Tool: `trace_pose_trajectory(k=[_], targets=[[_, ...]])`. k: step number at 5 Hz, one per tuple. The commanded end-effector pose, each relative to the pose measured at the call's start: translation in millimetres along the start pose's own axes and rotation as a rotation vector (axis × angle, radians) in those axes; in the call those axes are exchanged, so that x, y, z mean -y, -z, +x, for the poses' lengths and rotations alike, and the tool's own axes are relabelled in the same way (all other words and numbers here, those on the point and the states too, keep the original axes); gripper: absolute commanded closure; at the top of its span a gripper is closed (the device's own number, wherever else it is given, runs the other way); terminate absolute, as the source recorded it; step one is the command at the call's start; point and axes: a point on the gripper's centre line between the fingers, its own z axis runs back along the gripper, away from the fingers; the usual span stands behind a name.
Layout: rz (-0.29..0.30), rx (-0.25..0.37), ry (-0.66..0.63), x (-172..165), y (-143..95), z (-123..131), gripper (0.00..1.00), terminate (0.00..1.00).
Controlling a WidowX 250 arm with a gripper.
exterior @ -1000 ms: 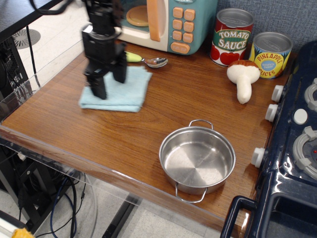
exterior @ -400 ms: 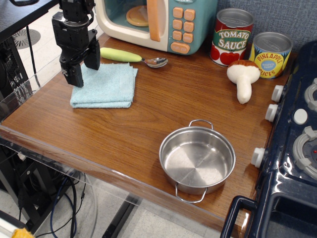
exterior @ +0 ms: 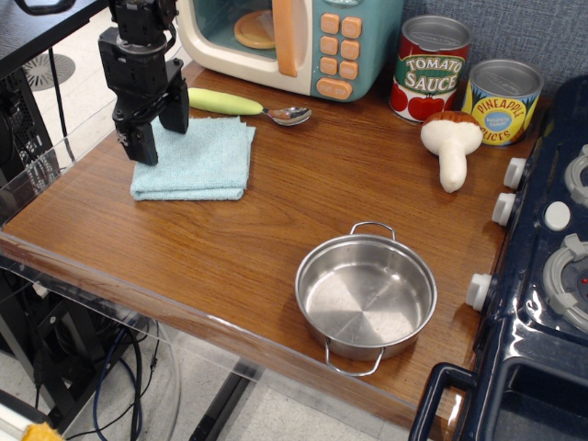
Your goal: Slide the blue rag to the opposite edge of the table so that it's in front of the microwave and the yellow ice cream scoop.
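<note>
Neatly folded, blue rag (exterior: 196, 160) lies flat.

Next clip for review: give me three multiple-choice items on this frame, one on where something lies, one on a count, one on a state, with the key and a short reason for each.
1. Where does the blue rag lie?
A. Inside the steel pot
B. On the table in front of the yellow ice cream scoop and the microwave
C. On the toy stove

2. How many cans stand at the back of the table?
A. One
B. Two
C. Four

3. What is inside the steel pot?
A. Nothing
B. The toy mushroom
C. A can

Key:
1 B: the rag lies flat just in front of the yellow ice cream scoop, which lies before the microwave; the gripper is at the rag's left edge.
2 B: a tomato sauce can and a pineapple can.
3 A: its bare steel bottom shows; the mushroom lies on the table.
</note>
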Motion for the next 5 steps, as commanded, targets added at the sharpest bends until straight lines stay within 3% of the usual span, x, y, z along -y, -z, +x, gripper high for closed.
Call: trace_pose_trajectory(k=[1, 2, 4, 5], targets=[[-0.190, -0.020, -0.003, -2.2, -84.4, 0.1, 0.00, 0.00], [-0.243, -0.047, -0.009, -6.0, -99.4, -2.5, 0.00, 0.00], [-0.243, -0.047, -0.009, -6.0, -99.4, -2.5, 0.00, 0.00], [-0.243, -0.047, -0.009, -6.0, -99.4, -2.5, 0.00, 1.00]])
